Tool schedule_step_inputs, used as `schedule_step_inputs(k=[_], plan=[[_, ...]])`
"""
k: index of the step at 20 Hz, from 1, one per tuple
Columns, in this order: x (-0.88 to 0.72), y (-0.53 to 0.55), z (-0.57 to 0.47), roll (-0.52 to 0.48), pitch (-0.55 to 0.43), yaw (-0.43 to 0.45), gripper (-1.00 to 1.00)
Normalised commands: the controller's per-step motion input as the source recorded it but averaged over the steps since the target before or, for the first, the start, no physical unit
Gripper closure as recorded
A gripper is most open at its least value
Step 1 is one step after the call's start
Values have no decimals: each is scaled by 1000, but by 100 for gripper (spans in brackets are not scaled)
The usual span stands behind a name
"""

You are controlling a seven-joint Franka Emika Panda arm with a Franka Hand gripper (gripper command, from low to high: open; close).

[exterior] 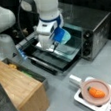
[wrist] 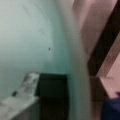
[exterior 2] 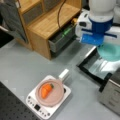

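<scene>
Where the arm bends down over the toaster oven [exterior: 94, 30], the gripper [exterior: 55, 46] is seen hanging above the lowered oven door [exterior: 56, 56], with a teal bowl [exterior: 62, 36] carried at its fingers. In the wrist view the bowl's pale green wall [wrist: 32, 37] fills the left and middle of the frame, and a dark finger pad [wrist: 51, 87] is pressed against its inner side just below the rim, so the gripper is judged to be pinched on the bowl's wall. The bowl is held tilted, its opening turned sideways rather than up, and it is kept clear of the door glass beneath it.

In a front view the bowl [exterior 2: 110, 51] is found below and slightly to that view's right of the blue wrist part, over the open door [exterior 2: 96, 66]. The oven cavity lies just beyond the bowl, away from the arm's base; the door's long edge runs across the front of the oven.

Well apart from the gripper, toward a front view's bottom right, a pink pan [exterior: 96, 91] is set on a white hob [exterior: 108, 103], and a toy carrot [exterior: 96, 92] is laid inside it. A wooden cabinet [exterior: 20, 90] is placed at the bottom left of the same view on the grey bench [exterior: 96, 65].
</scene>
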Motion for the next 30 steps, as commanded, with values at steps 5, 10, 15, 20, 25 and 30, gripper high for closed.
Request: schedule_step_inputs(k=[5, 10, 15, 20, 25, 30], plan=[[-502, 32, -191, 101, -226, -134, 100], [-341, -5, -189, 101, -231, -96, 100], [-175, 55, -118, 134, -281, -7, 100], [-103, 129, -157, 154, -269, 11, 100], [-93, 173, -179, 113, -193, -35, 100], [-52, 170, -177, 110, -157, -84, 100]])
